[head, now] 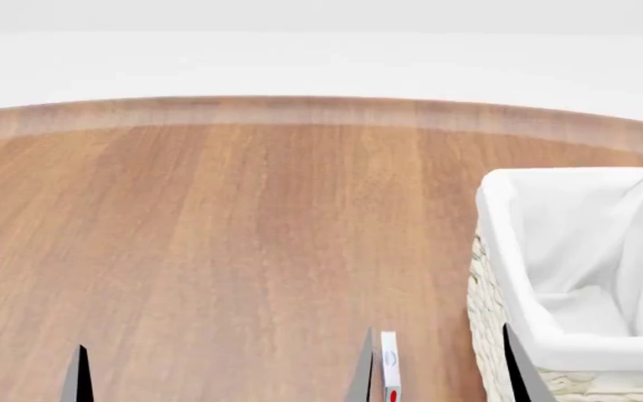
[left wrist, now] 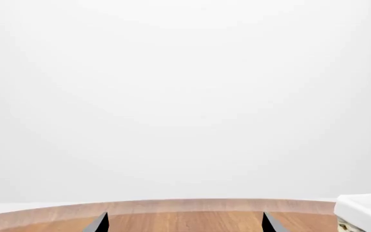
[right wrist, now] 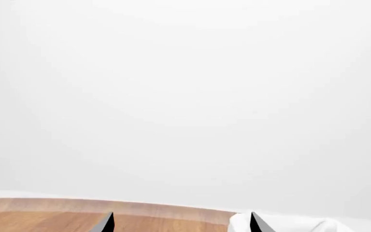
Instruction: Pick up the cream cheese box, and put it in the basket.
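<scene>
One basket (head: 589,251) stands on the wooden bench (head: 244,218), a cream-white wicker one with a white cloth liner folded over its rim; only part of it shows at the edge of the head view. One cream cheese box (head: 390,368) is in sight, a thin white box standing on its edge on the bench just beside the basket, on the side facing the middle of the bench, apart from the wicker wall. A blue oval mark and a red mark show on its narrow face.

Two grippers show, each only by dark fingertips. The left gripper (left wrist: 184,223) has its jaws spread wide over bare bench, a corner of the basket off to one side. The right gripper (right wrist: 182,223) also has its jaws parted and grips nothing; one tip lies over wood, the other against the basket's white liner.
</scene>
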